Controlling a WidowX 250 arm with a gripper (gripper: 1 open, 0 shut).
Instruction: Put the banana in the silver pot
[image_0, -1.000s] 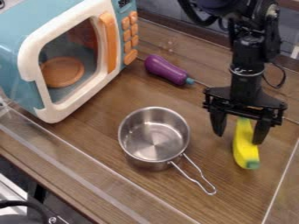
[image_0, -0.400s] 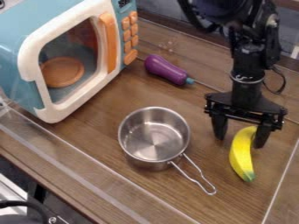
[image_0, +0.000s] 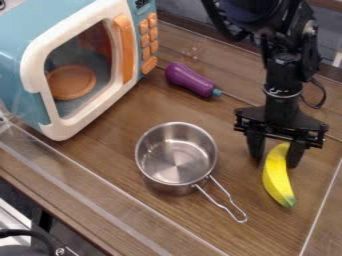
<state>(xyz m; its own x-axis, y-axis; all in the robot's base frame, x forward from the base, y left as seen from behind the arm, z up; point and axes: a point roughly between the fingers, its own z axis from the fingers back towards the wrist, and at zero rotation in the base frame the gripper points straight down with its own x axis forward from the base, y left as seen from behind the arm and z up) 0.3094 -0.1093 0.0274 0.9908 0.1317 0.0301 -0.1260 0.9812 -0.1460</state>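
The banana (image_0: 278, 176) lies on the counter (image_0: 107, 165) beside the empty pot (image_0: 177, 158). The gripper (image_0: 281, 154) straddles its top end, fingers spread, not yet gripping; lifting and placing remain.

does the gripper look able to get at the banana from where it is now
Probably yes. The gripper hangs straight over the banana's upper end, fingers either side of it, with nothing between them. The pot sits clear to the left.

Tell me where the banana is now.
The banana lies on the table at the right of the camera view, right of the silver pot, its upper end between the claw's fingers.
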